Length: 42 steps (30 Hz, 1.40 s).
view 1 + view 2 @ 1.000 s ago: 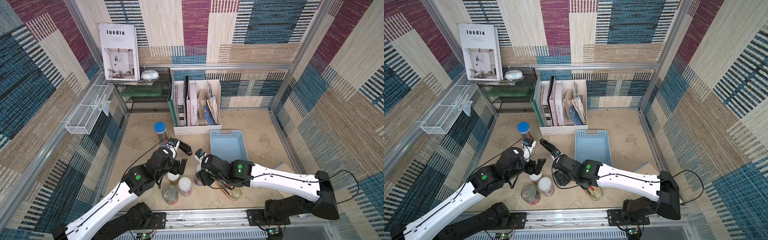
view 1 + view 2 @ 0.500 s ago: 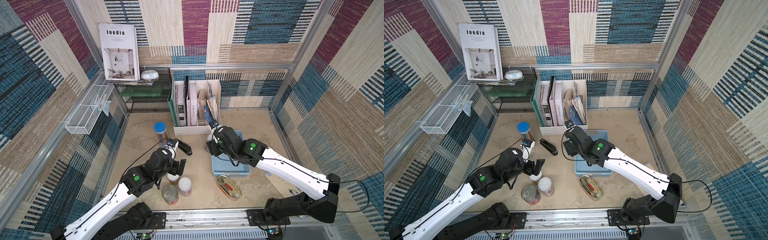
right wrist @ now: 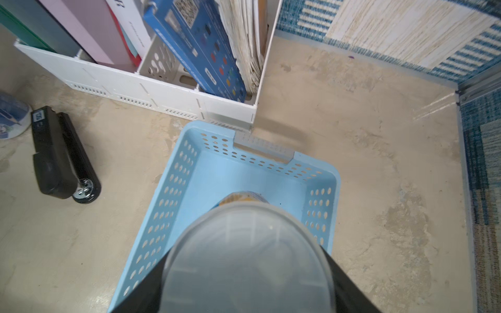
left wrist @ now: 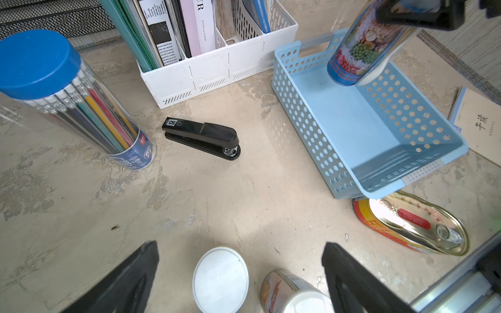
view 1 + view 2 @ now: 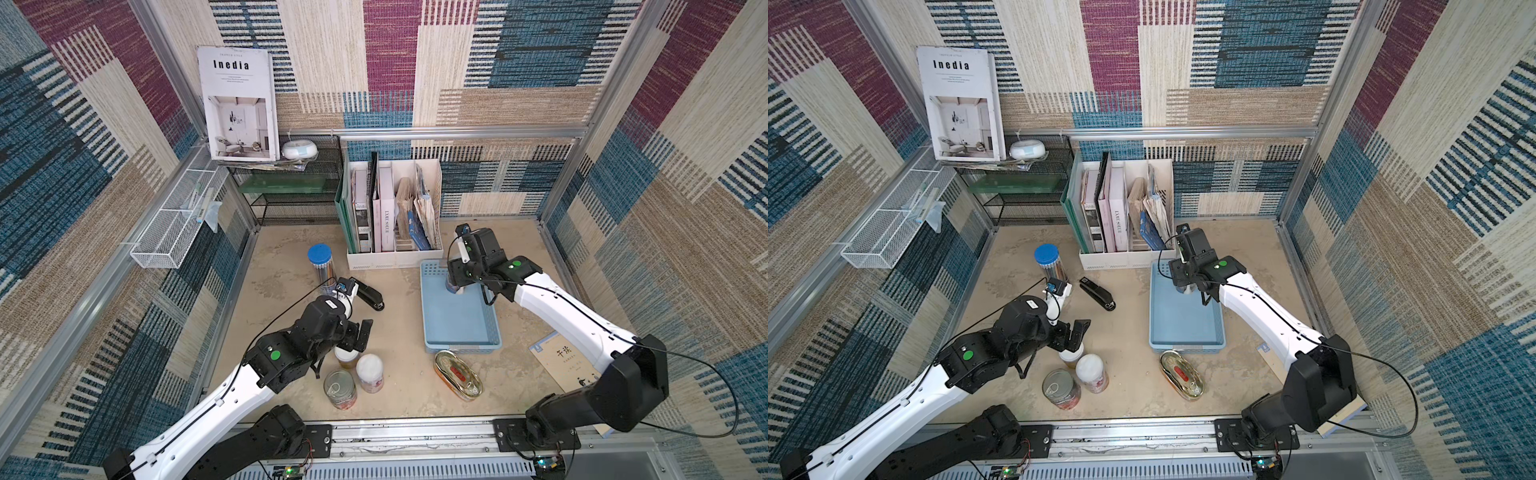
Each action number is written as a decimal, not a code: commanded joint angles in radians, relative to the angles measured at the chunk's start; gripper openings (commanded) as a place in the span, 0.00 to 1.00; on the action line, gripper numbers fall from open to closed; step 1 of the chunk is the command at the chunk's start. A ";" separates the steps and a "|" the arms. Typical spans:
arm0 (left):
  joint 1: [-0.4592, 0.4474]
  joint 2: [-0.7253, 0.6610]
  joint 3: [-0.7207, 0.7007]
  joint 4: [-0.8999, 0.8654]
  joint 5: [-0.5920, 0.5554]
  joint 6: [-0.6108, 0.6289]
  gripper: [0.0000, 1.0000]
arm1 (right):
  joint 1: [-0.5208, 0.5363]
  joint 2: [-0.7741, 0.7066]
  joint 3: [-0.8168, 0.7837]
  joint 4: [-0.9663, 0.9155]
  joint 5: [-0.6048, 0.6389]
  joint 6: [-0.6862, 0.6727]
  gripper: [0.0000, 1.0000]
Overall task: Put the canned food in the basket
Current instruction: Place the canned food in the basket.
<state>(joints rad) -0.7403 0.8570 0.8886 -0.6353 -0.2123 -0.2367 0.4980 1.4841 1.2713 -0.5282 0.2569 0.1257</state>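
Observation:
My right gripper [image 5: 455, 282] is shut on a slim printed can [image 4: 360, 51], held slightly tilted over the far end of the light blue basket [image 5: 457, 324]. In the right wrist view its white lid [image 3: 244, 257] fills the space between the jaws, above the basket [image 3: 176, 189]. My left gripper [image 5: 353, 336] stands open just above a white-lidded can [image 4: 220, 279], holding nothing. Next to that stand another slim can [image 5: 370, 372] and a steel pull-ring can [image 5: 340, 388]. A flat oval gold tin [image 5: 458, 375] lies just in front of the basket's near end.
A black stapler [image 5: 370, 296] lies left of the basket, and a blue-capped tube of pencils [image 5: 321, 264] stands left of the stapler. The white file holder [image 5: 392, 253] touches the basket's far end. A booklet [image 5: 565, 361] lies at the right front.
My right arm has carried the slim can from the front centre of the table back and right, over the basket's far end. The left arm has stayed put.

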 commanded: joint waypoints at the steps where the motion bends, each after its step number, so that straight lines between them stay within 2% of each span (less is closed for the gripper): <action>1: 0.002 -0.001 -0.004 0.003 0.007 -0.012 0.99 | -0.045 0.031 -0.004 0.149 -0.036 -0.019 0.44; 7: 0.001 0.005 -0.004 0.005 0.019 -0.009 0.99 | -0.102 0.110 0.011 0.177 -0.048 -0.028 0.43; 17: 0.002 0.012 -0.005 0.016 0.135 -0.009 0.99 | -0.137 0.151 -0.029 0.244 -0.011 -0.045 0.43; 25: 0.000 0.031 0.046 -0.106 0.216 -0.081 0.99 | -0.147 0.153 -0.081 0.284 0.018 -0.045 0.45; 26: -0.001 0.034 0.056 -0.132 0.217 -0.097 0.99 | -0.148 0.153 -0.089 0.289 0.015 -0.042 0.49; 30: -0.004 0.067 0.109 -0.263 0.237 -0.146 0.99 | -0.151 0.146 -0.104 0.292 0.007 -0.035 0.79; 33: -0.015 0.071 0.110 -0.307 0.323 -0.189 0.99 | -0.150 0.133 -0.110 0.286 0.006 -0.032 0.95; 36: -0.041 0.072 0.102 -0.329 0.368 -0.228 0.99 | -0.150 0.123 -0.100 0.259 -0.006 -0.031 1.00; 42: -0.124 0.108 0.119 -0.442 0.266 -0.251 0.99 | -0.150 0.091 -0.105 0.241 -0.033 -0.018 1.00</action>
<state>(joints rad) -0.8433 0.9508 0.9977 -0.9970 0.0956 -0.4610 0.3477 1.5959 1.1664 -0.2802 0.2447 0.0910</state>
